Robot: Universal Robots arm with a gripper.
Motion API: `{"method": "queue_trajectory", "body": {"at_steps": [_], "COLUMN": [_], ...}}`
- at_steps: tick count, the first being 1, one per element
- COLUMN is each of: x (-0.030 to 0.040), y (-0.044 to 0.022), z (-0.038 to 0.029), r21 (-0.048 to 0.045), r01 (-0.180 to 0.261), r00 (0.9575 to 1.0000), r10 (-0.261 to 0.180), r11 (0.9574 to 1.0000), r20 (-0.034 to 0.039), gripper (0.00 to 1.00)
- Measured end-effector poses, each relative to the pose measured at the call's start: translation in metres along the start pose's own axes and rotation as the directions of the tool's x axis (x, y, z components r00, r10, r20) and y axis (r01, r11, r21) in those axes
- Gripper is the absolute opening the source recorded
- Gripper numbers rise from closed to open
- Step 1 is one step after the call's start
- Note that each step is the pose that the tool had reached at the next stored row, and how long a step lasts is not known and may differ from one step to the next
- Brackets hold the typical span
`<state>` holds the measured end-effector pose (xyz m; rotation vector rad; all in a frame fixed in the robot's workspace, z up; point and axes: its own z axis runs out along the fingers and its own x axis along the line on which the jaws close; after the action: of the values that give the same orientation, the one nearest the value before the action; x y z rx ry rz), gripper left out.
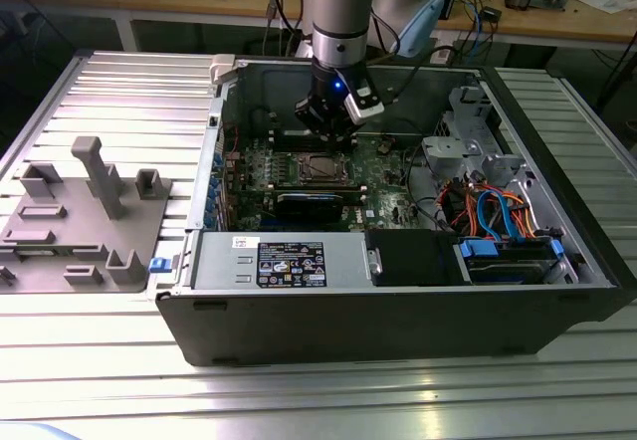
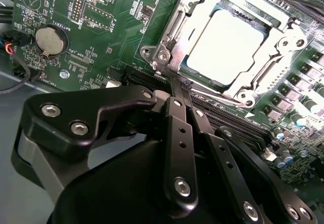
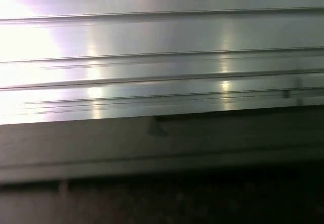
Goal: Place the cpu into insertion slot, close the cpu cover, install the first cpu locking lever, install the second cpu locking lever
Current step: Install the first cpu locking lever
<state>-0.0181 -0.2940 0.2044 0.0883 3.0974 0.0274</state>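
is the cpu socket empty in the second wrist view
No, the cpu lies in the socket, its pale metal top showing through the window of the cpu cover.

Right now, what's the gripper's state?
Gripper: shut, tips at the edge of the cpu cover; whether it pinches anything cannot be told.
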Motion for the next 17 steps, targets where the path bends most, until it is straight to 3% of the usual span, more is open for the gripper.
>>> {"method": "queue_trajectory", "body": {"at_steps": [17], "x": [-0.0002], "y": [0.0001], "z": [-0.0033], "r21": [-0.0002], "r01": [0.000], "r00": [1.0000], "r10": [0.000], "r11": [1.0000], "r20": [0.0001], "gripper": [0.11]}}
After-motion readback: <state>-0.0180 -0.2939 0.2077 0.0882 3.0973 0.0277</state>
